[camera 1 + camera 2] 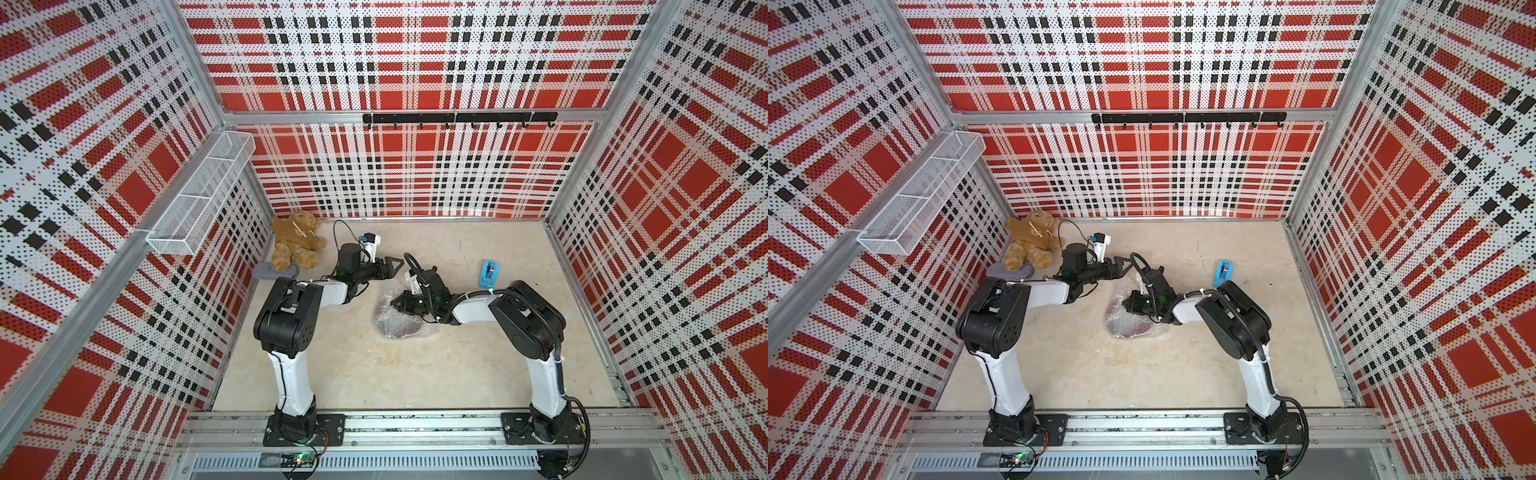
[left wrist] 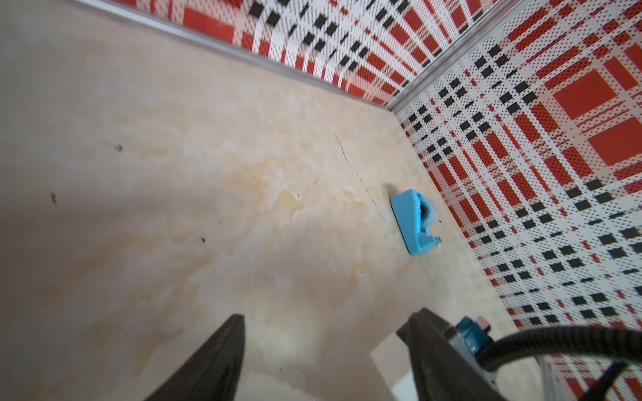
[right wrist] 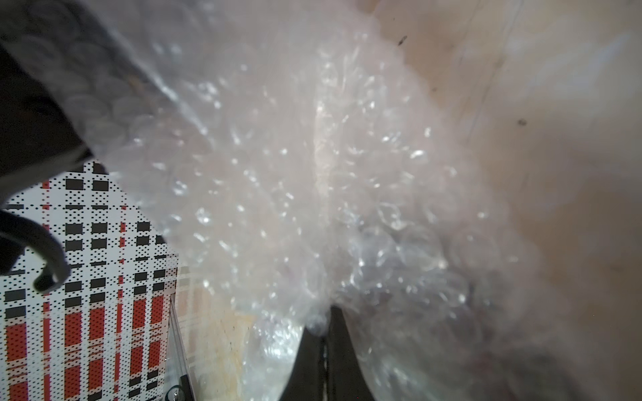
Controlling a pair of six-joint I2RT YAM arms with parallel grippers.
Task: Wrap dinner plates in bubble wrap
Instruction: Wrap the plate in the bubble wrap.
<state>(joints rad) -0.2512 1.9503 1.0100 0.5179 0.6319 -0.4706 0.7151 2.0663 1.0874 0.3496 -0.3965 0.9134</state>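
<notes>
The bubble wrap (image 1: pixel 386 316) (image 1: pixel 1124 323) lies bunched in the middle of the table over the dark-red dinner plate (image 1: pixel 409 330) (image 1: pixel 1138 329), which shows only dimly through it. My right gripper (image 1: pixel 395 301) (image 1: pixel 1126 303) is at the wrap's far edge, shut on a fold of it. The right wrist view shows the closed fingertips (image 3: pixel 324 321) pinching the shiny bubble wrap (image 3: pixel 295 173), which fills most of that view. My left gripper (image 1: pixel 397 264) (image 1: pixel 1126 266) hovers just beyond the wrap, open with nothing between its fingers (image 2: pixel 326 321).
A blue tape dispenser (image 1: pixel 489 274) (image 2: pixel 415 222) stands to the right near the side wall. A teddy bear (image 1: pixel 296 245) and a grey cloth (image 1: pixel 275 271) lie at the back left corner. A white wire basket (image 1: pixel 199 199) hangs on the left wall.
</notes>
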